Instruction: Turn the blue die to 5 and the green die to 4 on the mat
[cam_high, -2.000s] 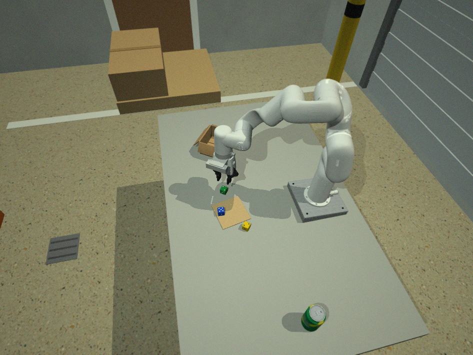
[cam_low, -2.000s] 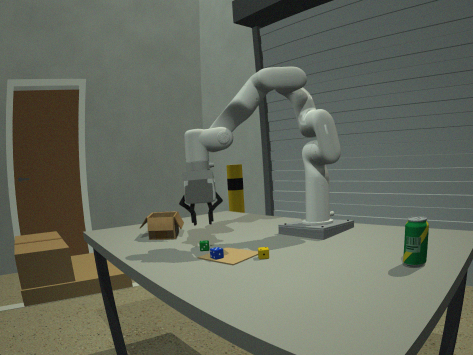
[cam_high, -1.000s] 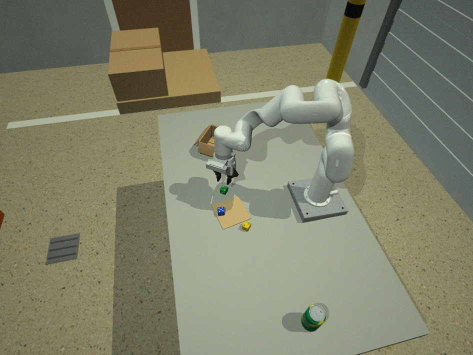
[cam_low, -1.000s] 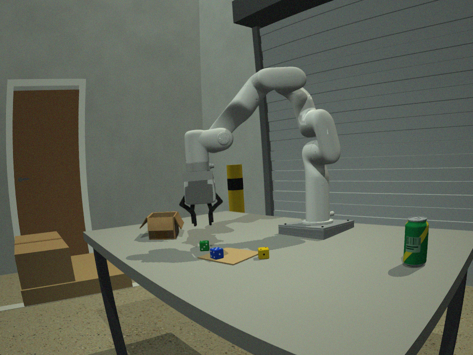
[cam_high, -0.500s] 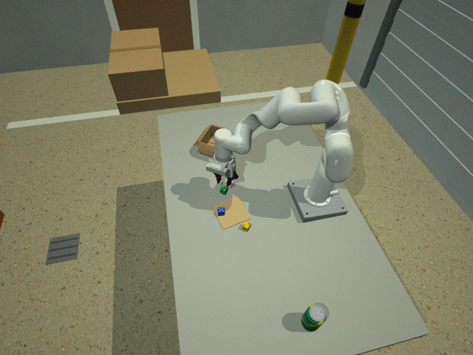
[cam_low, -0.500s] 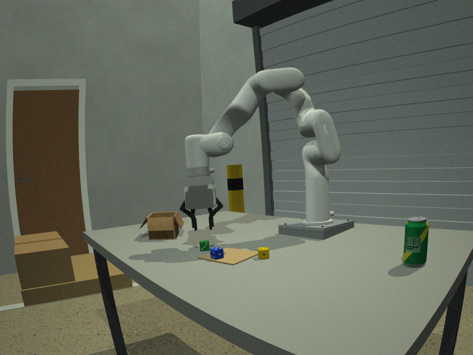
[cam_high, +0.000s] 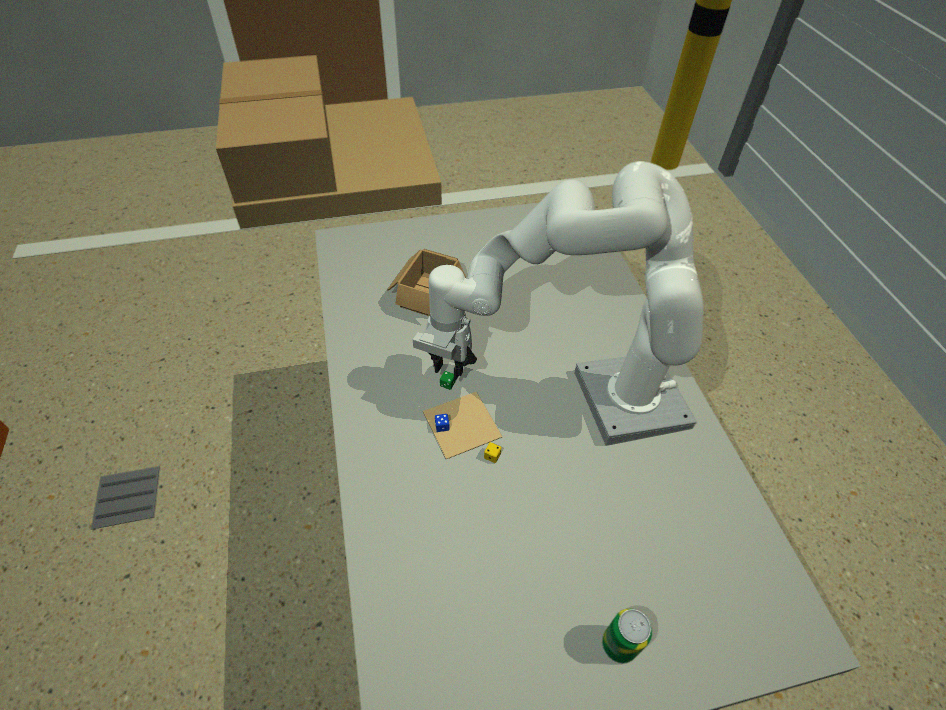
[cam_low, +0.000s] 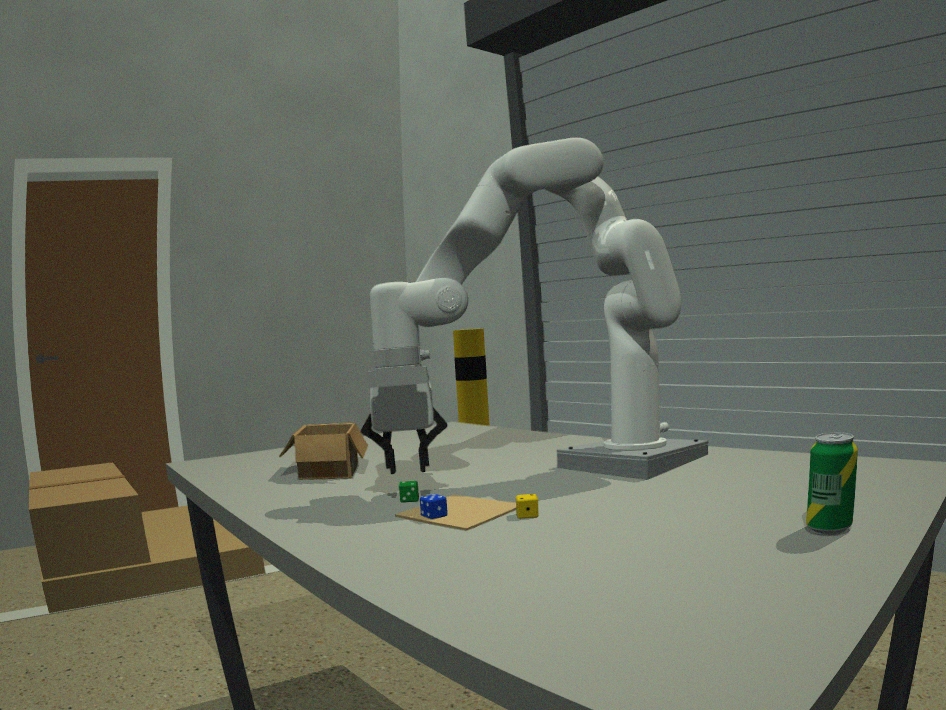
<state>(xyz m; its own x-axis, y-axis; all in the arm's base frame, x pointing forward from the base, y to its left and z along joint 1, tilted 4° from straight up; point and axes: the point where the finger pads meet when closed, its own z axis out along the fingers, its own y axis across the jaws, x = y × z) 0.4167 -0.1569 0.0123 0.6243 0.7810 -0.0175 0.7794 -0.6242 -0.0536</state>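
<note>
White arm arches; claw [cam_low: 404,458] hangs parted above green die [cam_low: 408,491].

The top view looks steeply down from high and far. The exterior view stands low near the counter [cam_low: 534,611], facing the arm [cam_low: 634,305]. Both share the counter

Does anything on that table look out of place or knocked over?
Nothing is spilled or toppled. Only the blue die sits on the mat; the green die and yellow die lie just off its edges.
</note>
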